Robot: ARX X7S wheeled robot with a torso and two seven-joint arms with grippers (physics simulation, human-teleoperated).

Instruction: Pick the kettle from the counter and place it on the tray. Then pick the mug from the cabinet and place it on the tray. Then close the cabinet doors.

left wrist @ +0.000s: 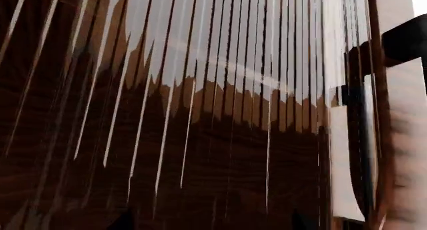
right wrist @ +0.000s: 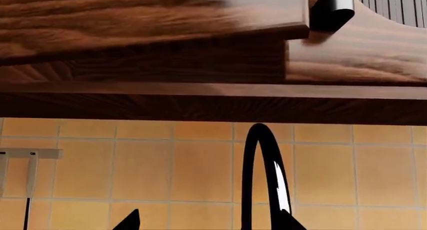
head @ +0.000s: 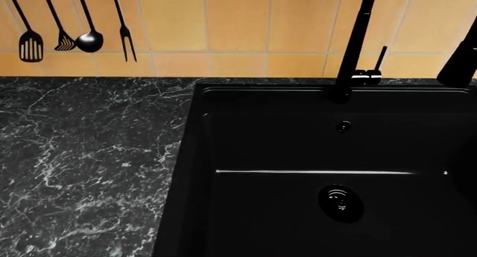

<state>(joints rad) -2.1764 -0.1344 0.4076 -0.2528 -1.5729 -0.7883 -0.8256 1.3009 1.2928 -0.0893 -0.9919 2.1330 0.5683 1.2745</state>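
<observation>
Cabinet doors filling the wrist cameras as kettle, mug and tray are staying out of sight

Ribbed glass in a dark wood frame, the cabinet door (left wrist: 200, 115), is crowding the left wrist view, with a black bar handle (left wrist: 407, 40) showing at its edge. The right wrist camera is looking up at the cabinet underside (right wrist: 200, 97), the yellow wall tiles (right wrist: 133, 165) and the arched black faucet (right wrist: 257, 175). The head camera is showing only the black marble counter (head: 82, 167), the black sink (head: 246, 212) and the utensils (head: 75, 33) hanging on the wall.

Neither the kettle, the mug nor the tray is appearing in any view, so their whereabouts cannot be told. Only dark tips at the edge of each wrist picture are hinting at the pincers; whether the left pincer or the right pincer is wide or narrow cannot be told.

With both arms raised at the cabinet, the step in hand is probably the doors. A framed glass door should be stiff and light on its hinges, yet fragile across the pane, so pushing is best done on the wood frame or by taking the bar handle. A slick metal bar may be letting pads slide; a square hold near its middle looks safest.
</observation>
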